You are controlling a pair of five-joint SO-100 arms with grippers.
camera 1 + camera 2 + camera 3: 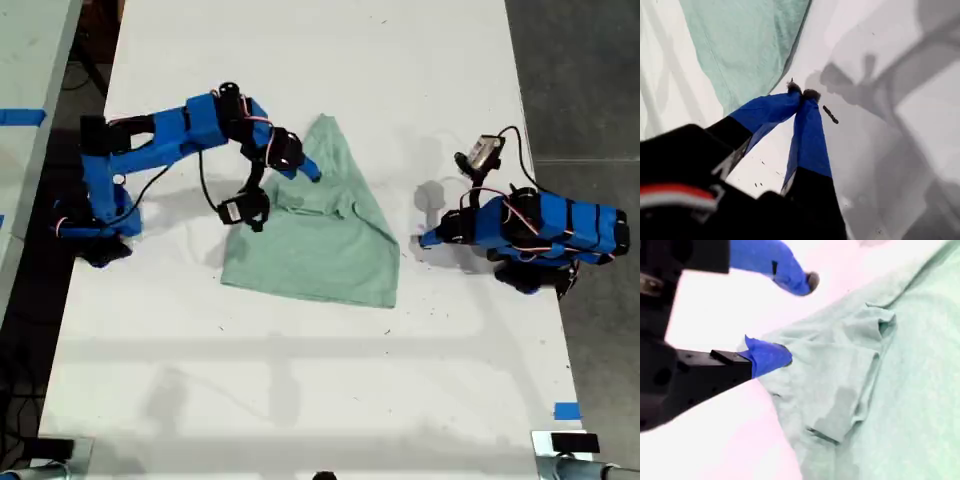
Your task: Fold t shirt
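T shirt (325, 235) crumpled on white table (300, 380); grey floor (585, 80) beside.

t shirt (320, 235) on table (300, 380), between arms

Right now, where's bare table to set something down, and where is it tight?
Free: the wide strip of table between the t shirt and the exterior view's bottom edge, and the stretch above the shirt toward the top edge. Crowded: around my second tool, open at the shirt's edge, and the narrow gap between shirt and my first tool, shut.
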